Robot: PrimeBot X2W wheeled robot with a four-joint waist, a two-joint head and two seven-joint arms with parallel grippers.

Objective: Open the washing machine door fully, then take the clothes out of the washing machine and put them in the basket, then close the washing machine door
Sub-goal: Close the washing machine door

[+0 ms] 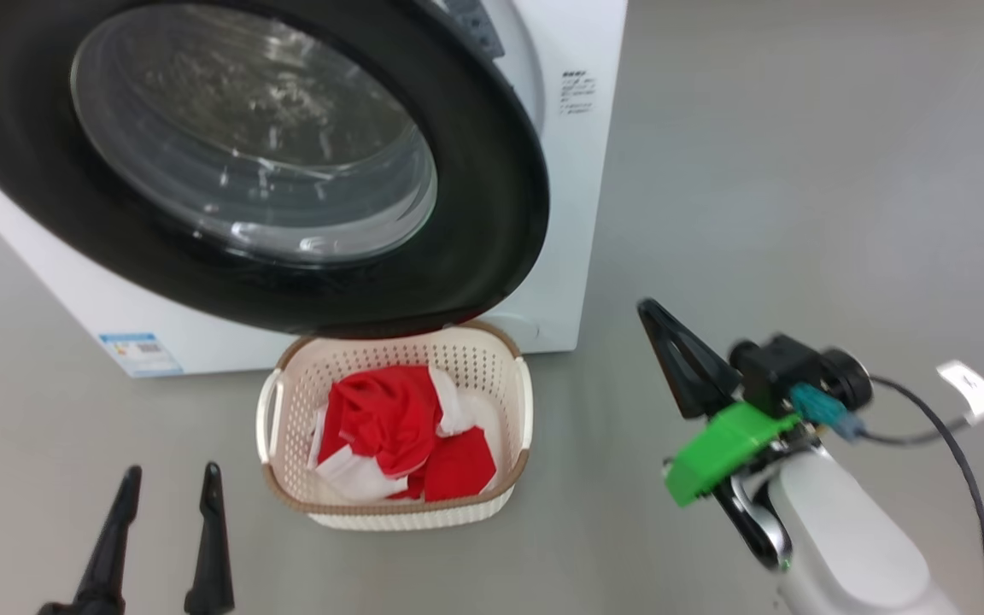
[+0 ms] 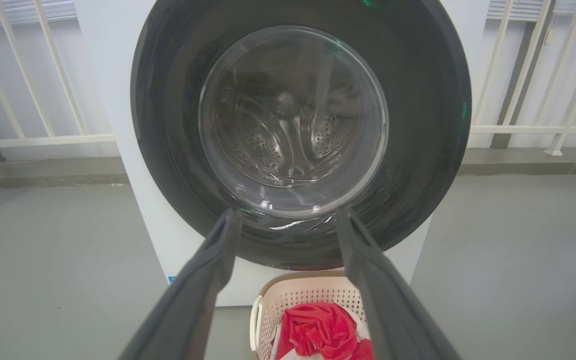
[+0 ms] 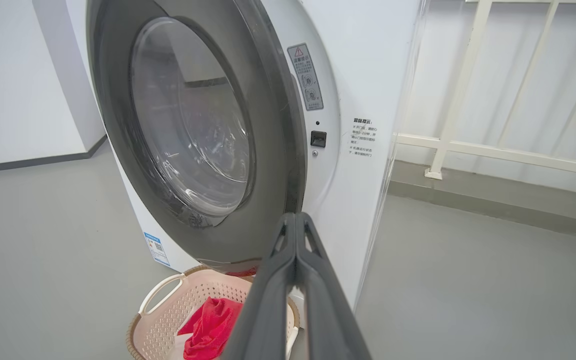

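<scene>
**A:** Head view?

**B:** The door (image 1: 492,213) hangs ajar above the basket (image 1: 398,350), with its free edge on the right. The clothes (image 1: 389,418) lie in the basket. The left gripper (image 1: 172,468) sits low left, fingers spread wide and empty. The right gripper (image 1: 651,312) is pinched tight on nothing, off to the door's right.

**A:** Left wrist view?

**B:** The wide fingers frame the door's glass head-on. Nothing red shows in the drum (image 2: 288,140) behind it.

**A:** Right wrist view?

**B:** The closed fingers point up at the door's free edge, near the latch (image 3: 318,138) on the machine (image 3: 363,75). A gap shows between rim and front.

**A:** Which arm shuts it?

**B:** The right, I judge. It's nearer the free edge, which lies ahead and slightly left of it. Push toward the machine.
</scene>
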